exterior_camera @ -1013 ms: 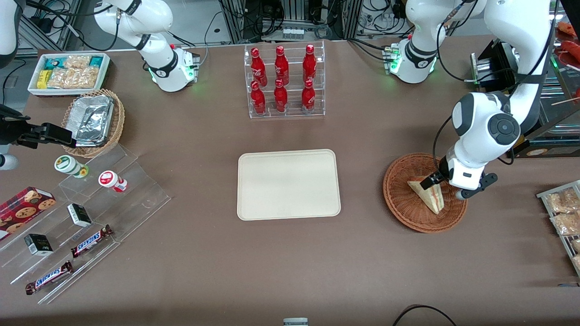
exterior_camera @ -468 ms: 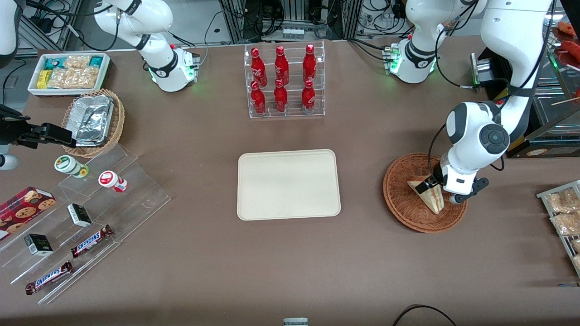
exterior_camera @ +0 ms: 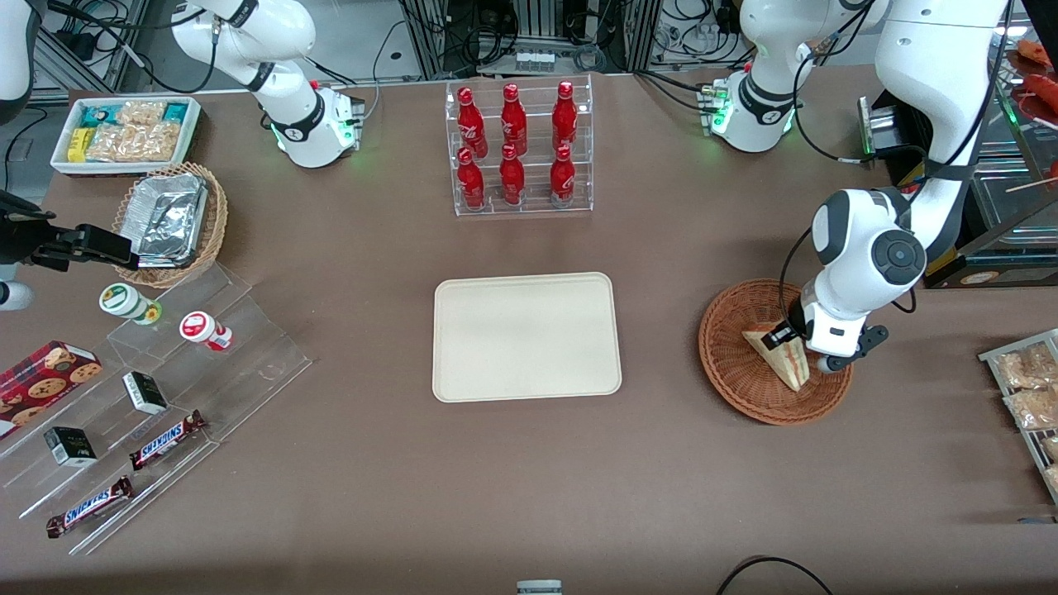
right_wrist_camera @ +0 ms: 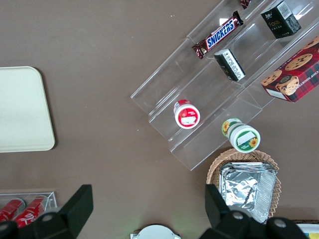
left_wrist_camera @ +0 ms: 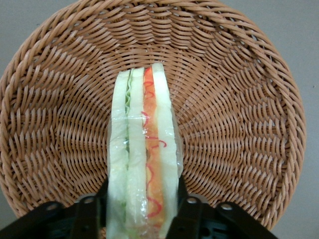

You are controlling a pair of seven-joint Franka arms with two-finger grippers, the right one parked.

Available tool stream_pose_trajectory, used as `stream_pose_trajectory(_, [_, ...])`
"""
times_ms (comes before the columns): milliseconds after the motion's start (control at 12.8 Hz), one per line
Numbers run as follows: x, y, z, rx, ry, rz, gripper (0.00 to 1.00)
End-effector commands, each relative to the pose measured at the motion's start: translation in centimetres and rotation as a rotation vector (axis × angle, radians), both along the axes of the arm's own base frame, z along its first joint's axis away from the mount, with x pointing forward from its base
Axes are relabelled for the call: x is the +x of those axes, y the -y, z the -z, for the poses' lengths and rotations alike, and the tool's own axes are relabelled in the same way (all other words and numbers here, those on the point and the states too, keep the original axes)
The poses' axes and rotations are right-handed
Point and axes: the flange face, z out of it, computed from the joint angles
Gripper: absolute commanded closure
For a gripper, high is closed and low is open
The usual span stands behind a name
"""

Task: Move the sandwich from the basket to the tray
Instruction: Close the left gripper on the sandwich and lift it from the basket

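Observation:
The sandwich (exterior_camera: 781, 359) (left_wrist_camera: 144, 164), a clear-wrapped wedge with red, orange and green layers, stands on edge in the round reddish-brown wicker basket (exterior_camera: 731, 364) (left_wrist_camera: 239, 124) toward the working arm's end of the table. My left gripper (exterior_camera: 800, 350) (left_wrist_camera: 143, 209) is down in the basket. One black finger (left_wrist_camera: 185, 206) presses against each flat side of the sandwich, so the gripper is shut on it, and the sandwich still rests on the wicker. The cream tray (exterior_camera: 526, 336) (right_wrist_camera: 22, 109) lies flat mid-table with nothing on it.
A clear rack of red bottles (exterior_camera: 517, 149) stands farther from the camera than the tray. Toward the parked arm's end are a tan basket of foil packets (exterior_camera: 169, 223), a white snack bin (exterior_camera: 124, 132) and an acrylic step display (exterior_camera: 165, 372). Snack packets (exterior_camera: 1025, 388) lie beside the basket.
The left arm has lowered and shifted slightly toward the tray over the basket, bringing its fingers down around the sandwich. The sandwich has stayed where it was.

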Motion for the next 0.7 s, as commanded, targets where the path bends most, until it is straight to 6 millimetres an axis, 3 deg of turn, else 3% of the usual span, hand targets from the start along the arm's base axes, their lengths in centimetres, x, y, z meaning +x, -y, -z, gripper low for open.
stream_pose_trajectory(0, [-0.1, -0.1, -1.1, 0.011, -0.001, 0.009, 1.00])
stream_pose_trajectory(390, [2.2, 1.3, -6.6, 0.055, -0.071, 0.065, 1.00])
stream_pose_trajectory(623, [3.2, 3.6, -10.1, 0.053, -0.106, 0.161, 1.00])
